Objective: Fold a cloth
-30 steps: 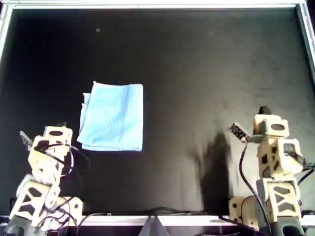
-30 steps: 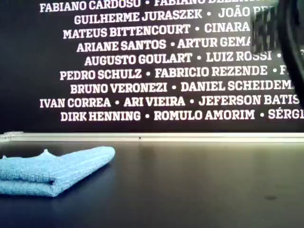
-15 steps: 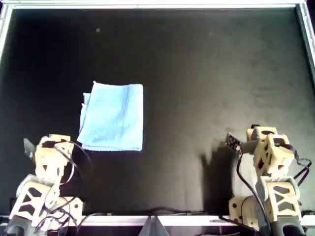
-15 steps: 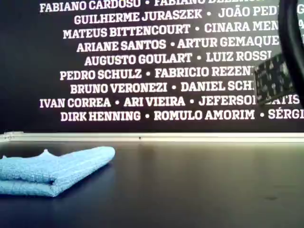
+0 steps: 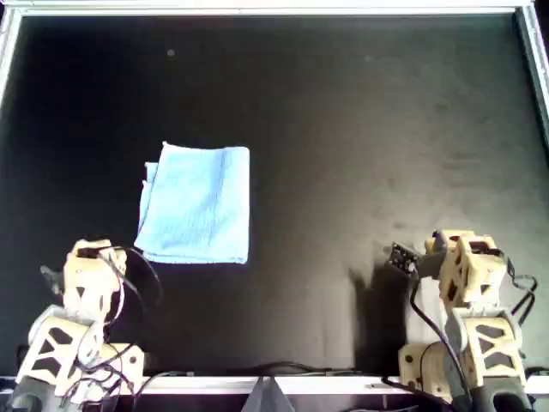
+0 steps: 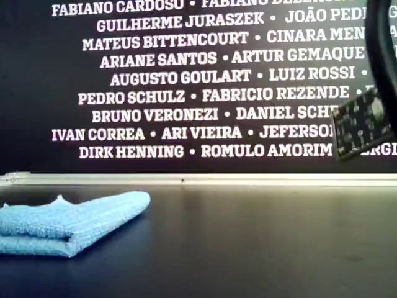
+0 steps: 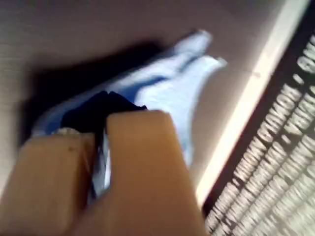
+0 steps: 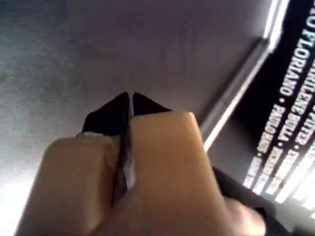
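The light blue cloth [image 5: 196, 204] lies folded into a rectangle on the black table, left of middle in the overhead view. It also shows at the exterior view's left [image 6: 68, 220] and in the first wrist view [image 7: 167, 88]. My first gripper [image 7: 103, 105] is shut and empty, drawn back short of the cloth and not touching it; its arm [image 5: 86, 275] sits at the overhead view's bottom left. My second gripper [image 8: 129, 98] is shut and empty over bare table; its arm [image 5: 463, 266] sits at the overhead view's bottom right.
A pale rim [image 5: 274, 9] frames the black table [image 5: 360, 129]. A dark wall with white names [image 6: 186, 93] stands behind it. Cables [image 5: 283, 371] run along the near edge. A small circuit board [image 6: 363, 124] on the second arm hangs at the exterior view's right.
Both arms have drawn back toward the overhead view's bottom edge. The circuit board has dropped lower in the exterior view. The cloth has not moved.
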